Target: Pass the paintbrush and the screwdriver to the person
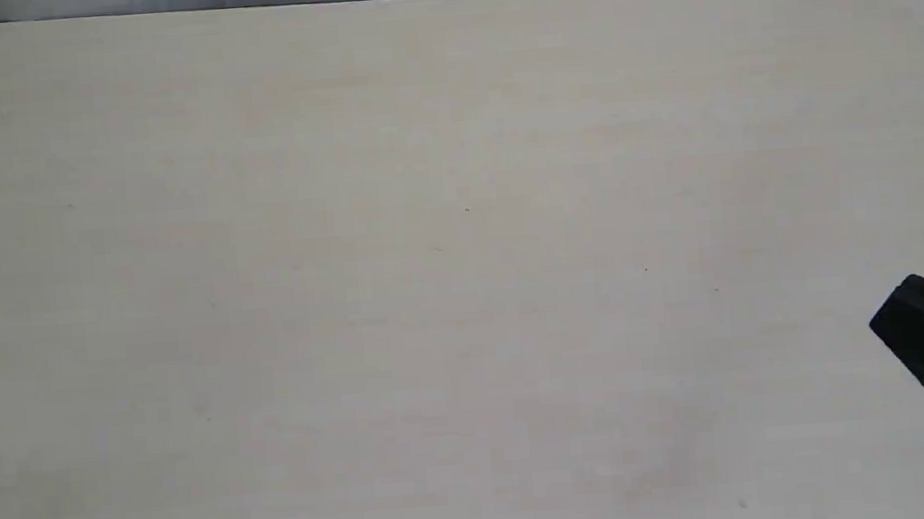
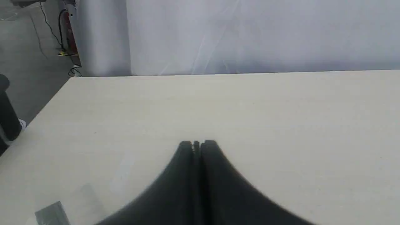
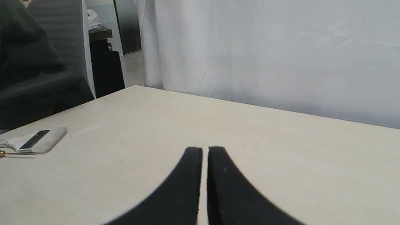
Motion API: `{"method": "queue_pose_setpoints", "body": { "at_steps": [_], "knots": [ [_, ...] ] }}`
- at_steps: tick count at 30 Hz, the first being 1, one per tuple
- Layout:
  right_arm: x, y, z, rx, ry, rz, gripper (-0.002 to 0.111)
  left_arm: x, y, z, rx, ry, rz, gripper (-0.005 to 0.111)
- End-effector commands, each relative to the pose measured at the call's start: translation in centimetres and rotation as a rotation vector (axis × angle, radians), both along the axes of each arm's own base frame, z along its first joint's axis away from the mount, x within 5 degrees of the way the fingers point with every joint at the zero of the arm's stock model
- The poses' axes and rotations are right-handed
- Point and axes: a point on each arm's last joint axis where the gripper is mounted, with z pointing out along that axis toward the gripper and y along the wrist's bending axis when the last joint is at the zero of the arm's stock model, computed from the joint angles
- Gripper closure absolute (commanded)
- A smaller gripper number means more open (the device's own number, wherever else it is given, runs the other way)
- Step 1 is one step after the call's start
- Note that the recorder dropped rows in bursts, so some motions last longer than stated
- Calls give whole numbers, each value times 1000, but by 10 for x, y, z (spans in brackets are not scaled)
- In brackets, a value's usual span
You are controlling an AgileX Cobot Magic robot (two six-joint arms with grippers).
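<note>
Black fingers of the right claw (image 3: 204, 150) are sitting closest to its wrist lens, drawn together to a thin slit and gripping nothing. The left claw (image 2: 197, 143) is pressing its fingers fully together, also empty. Both are hovering over the pale surface (image 3: 250, 131), probably parked this way because no pickup has begun.

In the exterior frame only a dark part of the right claw is showing, at the lower right; neither tool is appearing anywhere in that frame.

The right wrist camera is catching the paintbrush (image 3: 37, 140) lying flat near the surface's edge, its metal band reading dark. The screwdriver (image 3: 15, 153) is lying just beside it, showing its gold collar and thin shaft; its handle is running out of frame. Behind that edge, the person (image 3: 22, 50) is showing only as a dark green blur, with no hand reaching in.

By my reading, the tools are waiting beside the person, so each handover should be short.

Counting: two claws, one paintbrush, one screwdriver, one person.
</note>
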Motion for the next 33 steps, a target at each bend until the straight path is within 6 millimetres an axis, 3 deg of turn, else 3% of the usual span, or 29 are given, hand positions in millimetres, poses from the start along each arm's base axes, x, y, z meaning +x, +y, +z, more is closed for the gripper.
{"method": "queue_pose_setpoints", "body": {
  "at_steps": [1, 21, 33],
  "knots": [
    [-1, 0, -1, 25, 21, 3, 104, 0, -1, 0, -5, -11, -7, 107],
    [0, -1, -1, -40, -23, -5, 104, 0, 0, 0, -3, -11, -7, 107],
    [8, -18, -3, -176, -57, -325, 104, 0, 0, 0, -3, -11, -7, 107]
  ]
}}
